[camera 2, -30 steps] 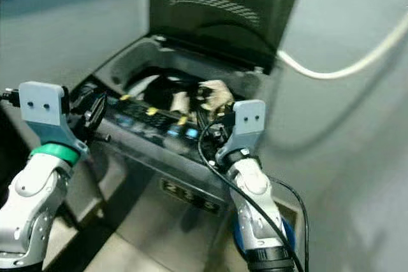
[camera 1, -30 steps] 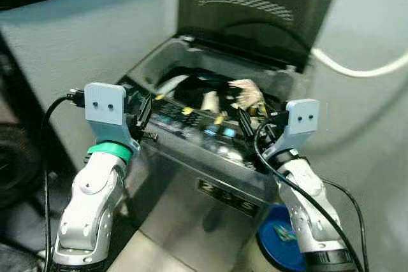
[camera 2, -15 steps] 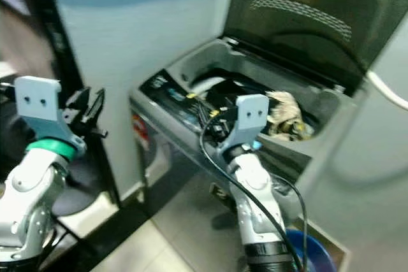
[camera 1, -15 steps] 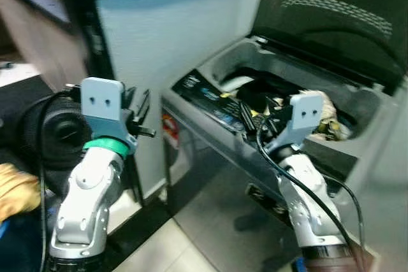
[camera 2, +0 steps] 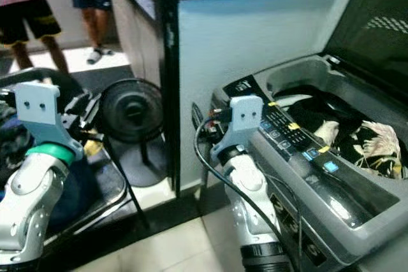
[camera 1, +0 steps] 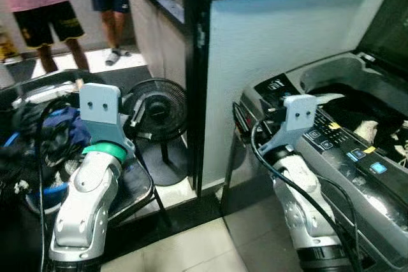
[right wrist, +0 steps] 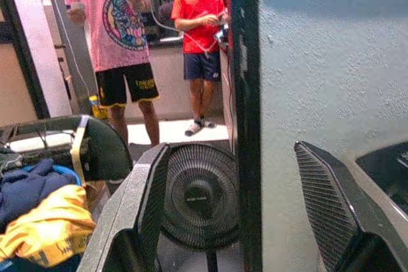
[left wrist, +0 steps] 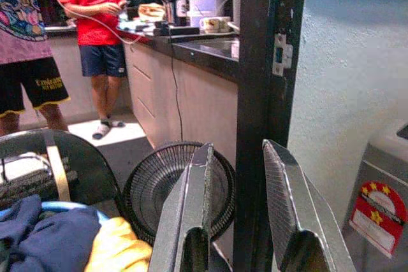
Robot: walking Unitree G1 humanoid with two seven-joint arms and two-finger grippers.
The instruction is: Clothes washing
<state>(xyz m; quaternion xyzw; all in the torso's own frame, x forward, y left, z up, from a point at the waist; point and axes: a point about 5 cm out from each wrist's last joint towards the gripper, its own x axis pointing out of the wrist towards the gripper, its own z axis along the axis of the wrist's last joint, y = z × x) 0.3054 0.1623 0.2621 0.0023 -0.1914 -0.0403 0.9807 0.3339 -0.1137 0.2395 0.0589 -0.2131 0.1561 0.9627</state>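
A grey top-loading washing machine (camera 2: 322, 186) stands at the right with its lid up. Dark and patterned clothes (camera 2: 366, 138) lie in its drum. At the left a blue basket (camera 1: 44, 87) on a black chair holds blue clothes (camera 1: 60, 135) and a yellow garment (right wrist: 44, 230). My left gripper (camera 1: 137, 122) hangs in front of the basket and to its right, open by a narrow gap (left wrist: 237, 148) with nothing in it. My right gripper (camera 2: 207, 119) is just off the washer's left corner, wide open (right wrist: 233, 148) and empty.
A black floor fan (camera 1: 156, 109) stands between the basket and a black door post (camera 1: 194, 62). A pale textured wall (camera 1: 280, 30) rises behind the washer. Two people (camera 1: 51, 4) stand at the far left by a counter (left wrist: 191, 36). Light floor tiles (camera 1: 185, 246) lie in front.
The whole view has swung to the left: the washer has slid to the right edge, and the fan, basket and people have come into sight. Both arms have moved and turned a little.
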